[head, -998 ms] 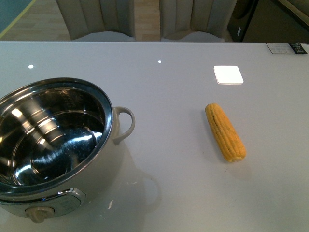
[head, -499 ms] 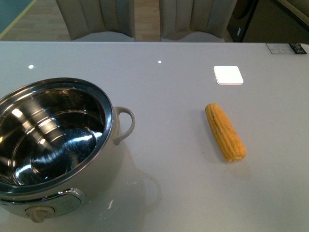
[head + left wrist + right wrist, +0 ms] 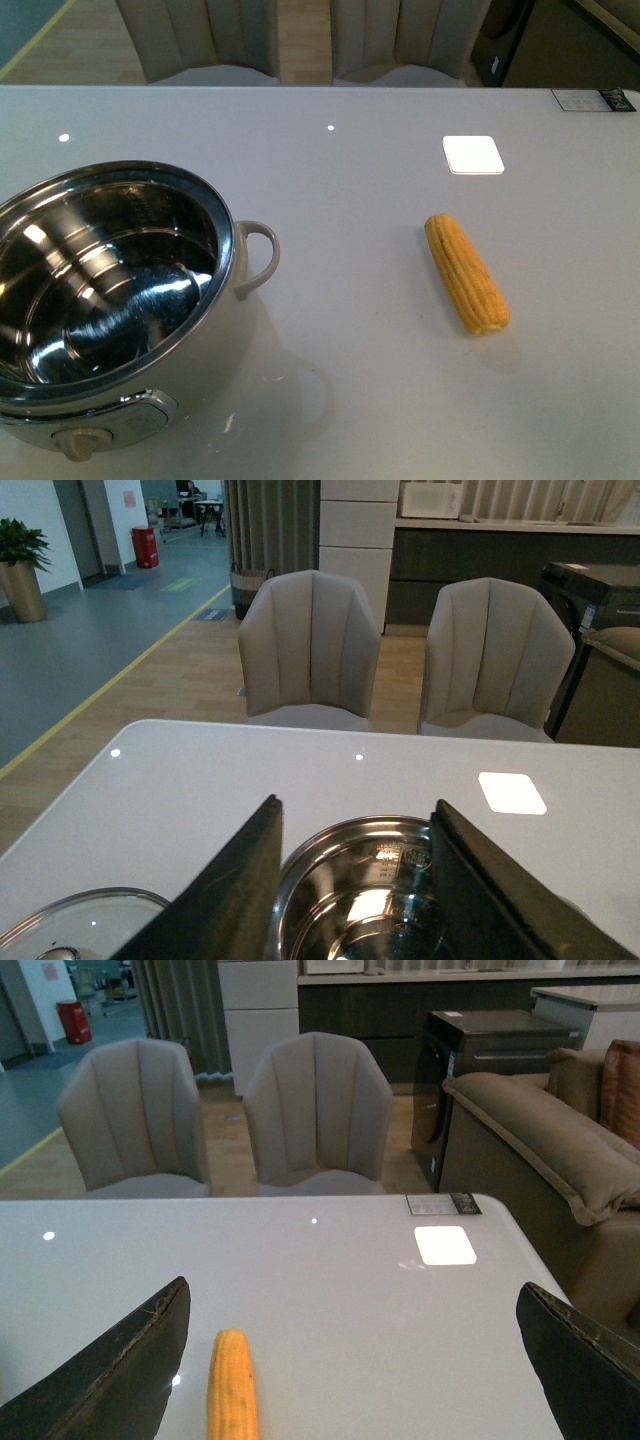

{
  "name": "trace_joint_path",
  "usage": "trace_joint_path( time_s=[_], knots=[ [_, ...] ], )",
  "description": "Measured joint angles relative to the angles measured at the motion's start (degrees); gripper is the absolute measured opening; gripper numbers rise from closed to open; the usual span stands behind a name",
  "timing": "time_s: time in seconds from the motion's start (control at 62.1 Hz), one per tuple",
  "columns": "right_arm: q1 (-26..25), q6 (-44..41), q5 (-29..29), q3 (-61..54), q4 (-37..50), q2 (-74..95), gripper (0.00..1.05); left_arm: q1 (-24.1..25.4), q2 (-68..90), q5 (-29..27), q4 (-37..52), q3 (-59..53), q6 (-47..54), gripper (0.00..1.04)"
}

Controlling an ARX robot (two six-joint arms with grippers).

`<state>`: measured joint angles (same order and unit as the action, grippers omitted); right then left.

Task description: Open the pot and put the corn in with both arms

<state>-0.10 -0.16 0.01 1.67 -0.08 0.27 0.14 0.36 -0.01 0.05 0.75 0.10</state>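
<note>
Nothing has moved. Your left claw (image 3: pixel 356 803), fingers apart, half hides the pot (image 3: pixel 365 910) ahead; your right claw (image 3: pixel 352 1286), apart too, has the corn (image 3: pixel 232 1385) between, cut off.

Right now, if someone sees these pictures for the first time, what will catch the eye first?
First the big pot, open and empty, its shiny steel inside mirroring light, at the near left of the table. Then the yellow corn, lying alone to its right, apart from it. The glass lid lies beside the pot.
</note>
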Motion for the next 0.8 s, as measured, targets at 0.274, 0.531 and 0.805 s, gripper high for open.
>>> trace_joint_path(
  time_s=[0.274,0.531,0.805],
  knots=[
    [0.0,7.0,-1.5,11.2,-28.0,18.6,0.96,0.0,0.0,0.1,0.0,0.0,0.1,0.99],
    [1.1,9.6,-2.6,13.1,-31.6,30.8,0.96,0.0,0.0,0.0,0.0,0.0,0.0,0.98],
    [0.3,3.4,-5.7,13.6,-11.3,53.1,0.96,0.0,0.0,0.0,0.0,0.0,0.0,0.98]
  ],
)
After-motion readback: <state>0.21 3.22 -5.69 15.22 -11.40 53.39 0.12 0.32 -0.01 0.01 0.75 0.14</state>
